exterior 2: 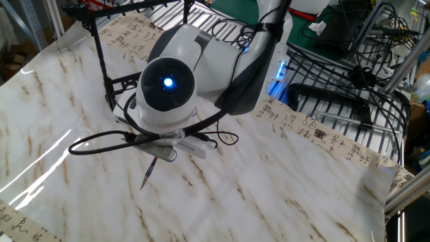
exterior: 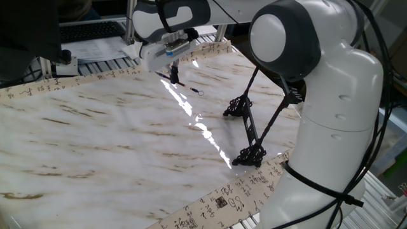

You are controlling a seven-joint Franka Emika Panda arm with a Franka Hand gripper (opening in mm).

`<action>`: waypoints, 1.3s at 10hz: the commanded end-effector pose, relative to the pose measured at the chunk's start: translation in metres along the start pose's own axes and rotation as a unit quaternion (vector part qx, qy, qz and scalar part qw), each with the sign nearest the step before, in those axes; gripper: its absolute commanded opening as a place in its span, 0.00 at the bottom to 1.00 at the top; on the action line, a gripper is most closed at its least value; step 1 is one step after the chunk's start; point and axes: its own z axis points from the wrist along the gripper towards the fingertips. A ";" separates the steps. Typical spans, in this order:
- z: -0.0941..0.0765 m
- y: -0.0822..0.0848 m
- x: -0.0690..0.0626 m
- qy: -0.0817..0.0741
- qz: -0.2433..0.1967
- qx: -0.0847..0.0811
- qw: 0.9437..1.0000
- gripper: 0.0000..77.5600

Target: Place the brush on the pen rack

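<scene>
**A:** Listing item one: the hand (exterior: 172, 69). What does it carry?

**B:** Entry: the brush (exterior: 184, 86), thin and dark-shafted, pinched between the fingers and raised off the marbled surface (exterior: 95, 140). The fingers sit close together on the shaft, so I judge the hand narrow and gripping. In the other fixed view the arm's wrist housing hides the fingers themselves.

**A:** Item two: how the brush lies.

**B:** Entry: slanted, not level. In one fixed view the loop end pokes out from the hand on the side facing the rack; in the other fixed view the pointed tip (exterior 2: 146, 178) hangs below the hand and slopes toward the surface. The grip falls somewhere along the shaft; exactly where, I cannot tell.

**A:** Item three: the pen rack.

**B:** Entry: the pen rack (exterior: 247, 130), black rods between two scrolled feet, standing on the surface well apart from the hand, off toward the robot's base. Nothing rests on it. Its long axis runs from one foot to the other, roughly crosswise to the line from hand to rack.

**A:** The relation that matters?

**B:** Judgement: the brush's loop end points roughly toward the rack, not along it. The shaft likely needs levelling and turning to lie across the supports while the hand travels that way.
</scene>
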 end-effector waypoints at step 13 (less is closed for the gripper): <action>-0.006 -0.006 -0.003 0.002 0.106 0.020 0.994 0.01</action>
